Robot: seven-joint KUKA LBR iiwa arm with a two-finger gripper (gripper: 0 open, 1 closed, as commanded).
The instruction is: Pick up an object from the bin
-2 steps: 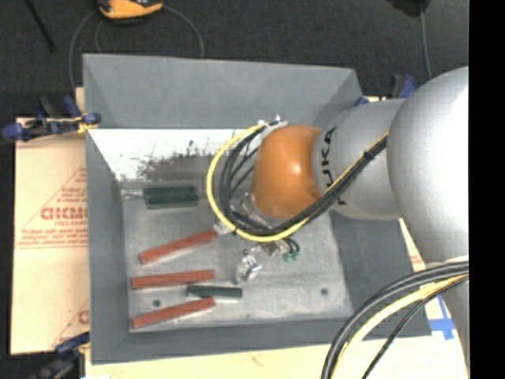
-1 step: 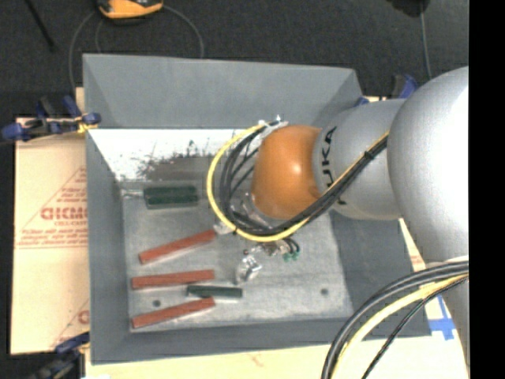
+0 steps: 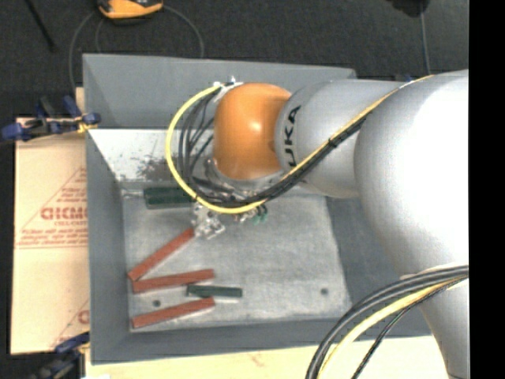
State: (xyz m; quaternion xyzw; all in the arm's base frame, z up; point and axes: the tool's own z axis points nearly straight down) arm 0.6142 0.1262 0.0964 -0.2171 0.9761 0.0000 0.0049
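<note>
Grey metal bin (image 3: 300, 251) seen from above, with a silver arm (image 3: 379, 148) reaching in from the right and covering the bin's right side and upper middle. An orange cover (image 3: 245, 133) and looped yellow and black cables (image 3: 177, 129) sit at the wrist. Below them the pincer (image 3: 207, 226) is at the upper end of a reddish-brown slanted stick (image 3: 162, 257), left of centre. Whether the pincer is wide, narrow or gripping the stick cannot be told.

Two more reddish-brown sticks lie near the lower left: a middle stick (image 3: 173, 279) just below the slanted one, and a lower stick (image 3: 172, 313) close to the front wall. A dark green stick (image 3: 215, 292) lies between these two. A dark green bar (image 3: 167, 197) lies just upper left of the pincer, its right end hidden by the cables. A small green scrap (image 3: 257, 216) peeks out under the wrist, too hidden to identify.
</note>
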